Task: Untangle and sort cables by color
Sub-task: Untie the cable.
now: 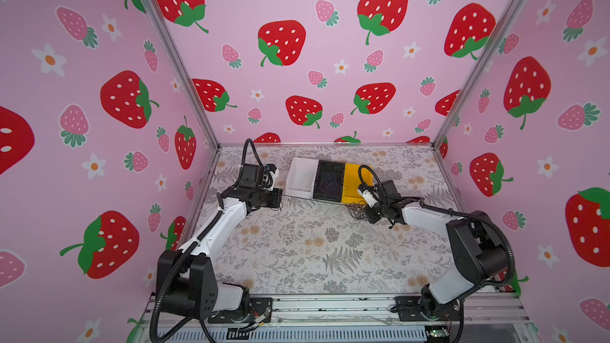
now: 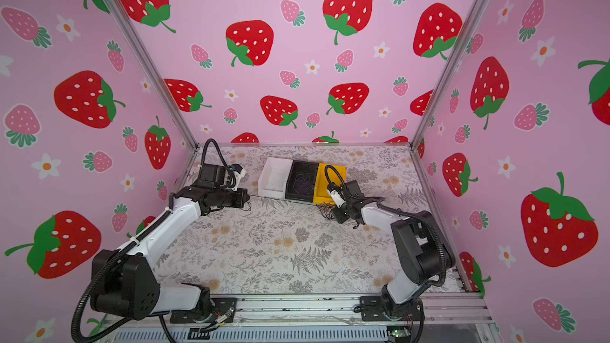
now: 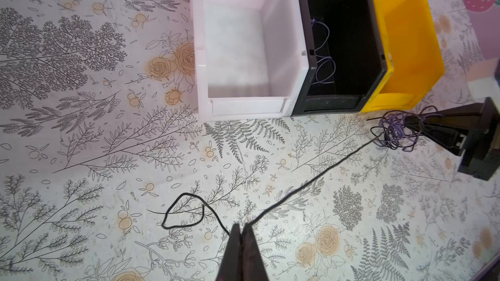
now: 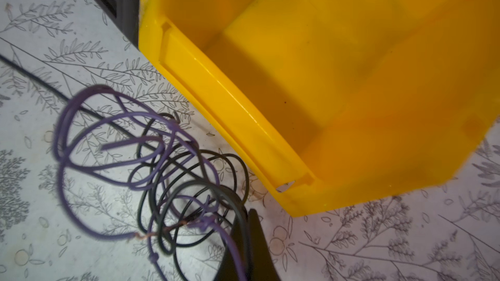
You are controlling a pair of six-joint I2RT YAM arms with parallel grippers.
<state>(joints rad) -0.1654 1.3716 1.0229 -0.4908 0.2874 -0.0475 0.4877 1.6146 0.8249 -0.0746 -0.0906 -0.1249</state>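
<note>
My left gripper (image 3: 241, 227) is shut on a thin black cable (image 3: 311, 182). The cable stretches almost straight across the table to a tangle of black and purple cables (image 3: 396, 131). Its free end curls in a loose loop (image 3: 184, 212) beside the left gripper's tips. My right gripper (image 4: 247, 212) is shut on that tangle (image 4: 173, 185), just in front of the yellow bin (image 4: 297, 90). In both top views the left gripper (image 1: 281, 199) (image 2: 248, 196) and right gripper (image 1: 364, 212) (image 2: 335, 212) stand far apart, the black cable (image 1: 297, 196) between them. Several purple cables (image 3: 323, 68) lie in the black bin (image 3: 324, 104).
Three bins stand side by side at the back of the floral table: a white bin (image 1: 302, 176), the black bin (image 1: 328, 160) and the yellow bin (image 1: 355, 179). Nothing shows inside the white bin (image 3: 243, 108). Pink strawberry walls enclose the table on three sides.
</note>
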